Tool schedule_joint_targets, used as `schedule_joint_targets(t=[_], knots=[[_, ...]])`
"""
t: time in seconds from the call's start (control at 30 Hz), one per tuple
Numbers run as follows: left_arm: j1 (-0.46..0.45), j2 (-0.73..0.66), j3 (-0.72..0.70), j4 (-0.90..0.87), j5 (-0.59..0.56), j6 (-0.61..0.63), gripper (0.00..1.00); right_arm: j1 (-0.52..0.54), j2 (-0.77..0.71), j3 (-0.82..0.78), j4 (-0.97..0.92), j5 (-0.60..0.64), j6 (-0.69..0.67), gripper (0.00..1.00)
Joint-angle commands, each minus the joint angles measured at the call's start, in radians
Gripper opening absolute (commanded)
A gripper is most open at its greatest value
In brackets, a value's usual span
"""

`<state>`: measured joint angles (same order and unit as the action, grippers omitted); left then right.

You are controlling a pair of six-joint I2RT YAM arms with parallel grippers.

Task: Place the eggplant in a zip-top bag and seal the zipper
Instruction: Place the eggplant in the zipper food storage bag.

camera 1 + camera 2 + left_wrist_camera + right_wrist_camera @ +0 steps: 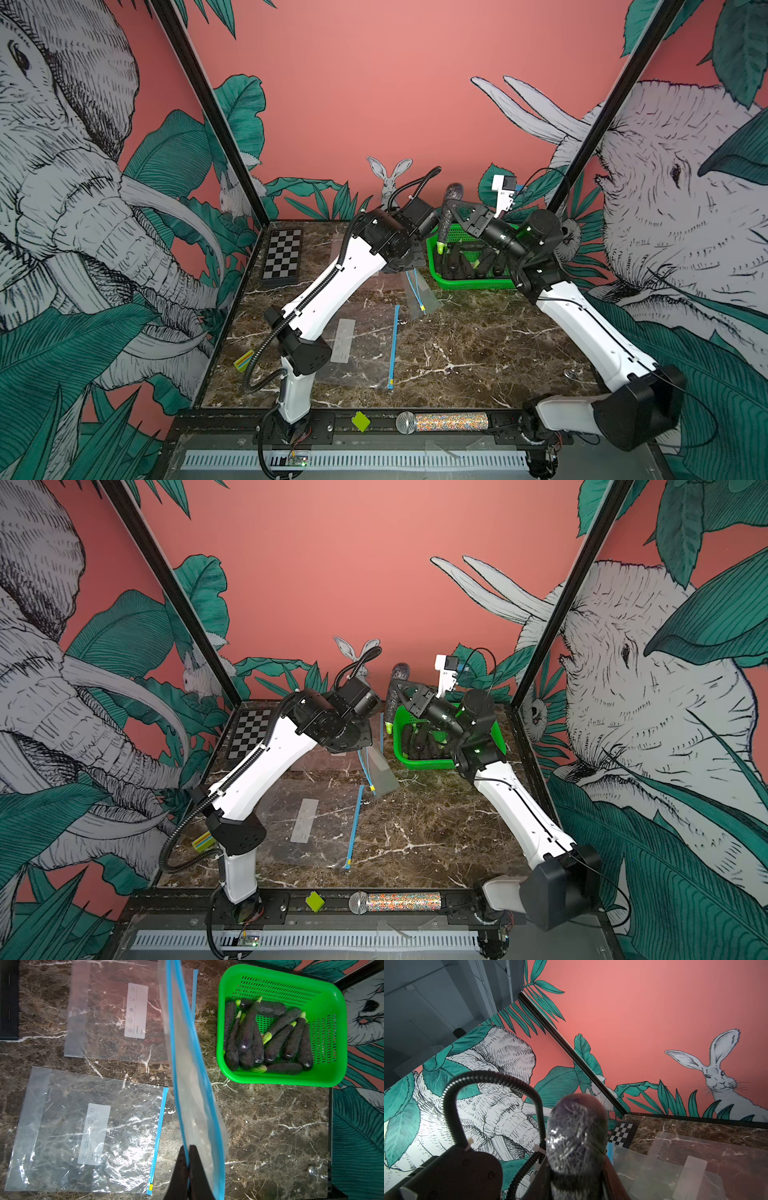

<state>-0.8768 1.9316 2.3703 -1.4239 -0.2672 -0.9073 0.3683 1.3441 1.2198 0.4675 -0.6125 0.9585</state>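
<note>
Purple eggplant, likely stiff and slick: my right end effector is gripping its thick half. Left end effector is pinching limp bag.

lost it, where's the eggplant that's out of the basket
In a top view: eggplant upright in the right claw, over the green basket's rim, beside the left arm.

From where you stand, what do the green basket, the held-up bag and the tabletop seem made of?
Green basket: glossy moulded plastic, with slotted walls. Held-up bag: thin clear plastic film, see-through, with a blue zipper strip. Tabletop: looks like polished brown marble with white veins, possibly a printed laminate.
</note>
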Motion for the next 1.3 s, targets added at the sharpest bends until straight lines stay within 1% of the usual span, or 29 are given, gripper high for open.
schedule_joint_targets(t=[0.0, 0.2, 0.5, 0.63, 0.77, 0.87, 0.93, 1.1, 1.27], knots=[[0.008, -0.034, 0.007, 0.018, 0.010, 0.022, 0.00, 0.011, 0.037, -0.025, 0.148, 0.023, 0.065, 0.25], [0.016, -0.038, -0.080, 0.091, 0.064, 0.023, 0.00, 0.047, 0.101, -0.043, 0.236, 0.048, 0.103, 0.25], [0.036, -0.028, -0.137, 0.157, 0.114, 0.034, 0.00, 0.069, 0.105, -0.098, 0.241, 0.071, 0.095, 0.25], [0.043, -0.022, -0.145, 0.179, 0.137, 0.032, 0.00, 0.083, 0.121, -0.133, 0.285, 0.090, 0.109, 0.24], [0.047, -0.023, -0.146, 0.194, 0.155, 0.031, 0.00, 0.097, 0.131, -0.160, 0.283, 0.122, 0.086, 0.24], [0.048, -0.026, -0.149, 0.206, 0.168, 0.029, 0.00, 0.107, 0.147, -0.182, 0.322, 0.139, 0.083, 0.24], [0.051, -0.027, -0.148, 0.206, 0.171, 0.031, 0.00, 0.113, 0.145, -0.191, 0.304, 0.152, 0.054, 0.23], [0.061, -0.038, -0.162, 0.211, 0.183, 0.031, 0.00, 0.129, 0.094, -0.214, 0.162, 0.216, -0.126, 0.23], [0.065, -0.046, -0.169, 0.235, 0.212, 0.029, 0.00, 0.154, 0.075, -0.225, 0.097, 0.257, -0.272, 0.23]])
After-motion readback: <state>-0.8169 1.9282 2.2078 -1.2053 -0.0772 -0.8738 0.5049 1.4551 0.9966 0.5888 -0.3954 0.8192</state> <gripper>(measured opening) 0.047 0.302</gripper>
